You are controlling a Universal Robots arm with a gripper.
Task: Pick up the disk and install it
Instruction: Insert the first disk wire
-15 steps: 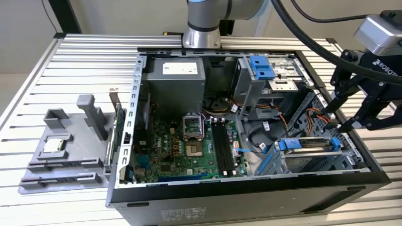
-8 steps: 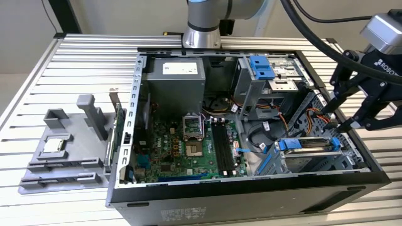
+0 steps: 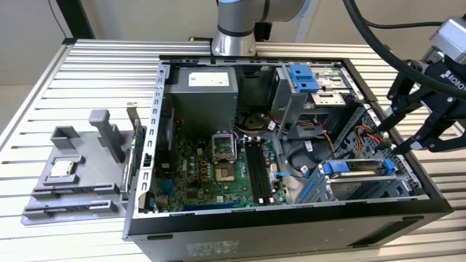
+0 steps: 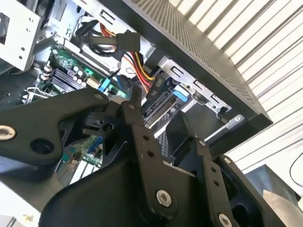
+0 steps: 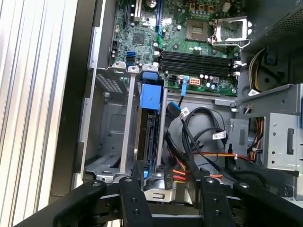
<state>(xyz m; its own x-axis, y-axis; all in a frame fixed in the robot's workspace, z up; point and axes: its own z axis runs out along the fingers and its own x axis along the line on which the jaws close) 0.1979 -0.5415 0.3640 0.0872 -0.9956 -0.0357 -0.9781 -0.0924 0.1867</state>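
Pincer (image 5: 164,166) released, poised over the bay (image 5: 106,124); disk (image 5: 150,127) stands on edge inside, seemingly not fully home, so installing is the step, calling for a straight push.

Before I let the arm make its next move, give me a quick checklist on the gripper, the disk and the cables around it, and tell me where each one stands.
1. The gripper open and empty: ok, its fingers are spread with nothing between them.
2. The disk located: ok, it sits in the drive cage with its blue bracket around it.
3. The disk fully seated: cannot tell.
4. The cables clear of the disk: not ok, black and orange leads run right beside it, close to the gripper.
5. The gripper lined up with the disk: cannot tell from these angles.
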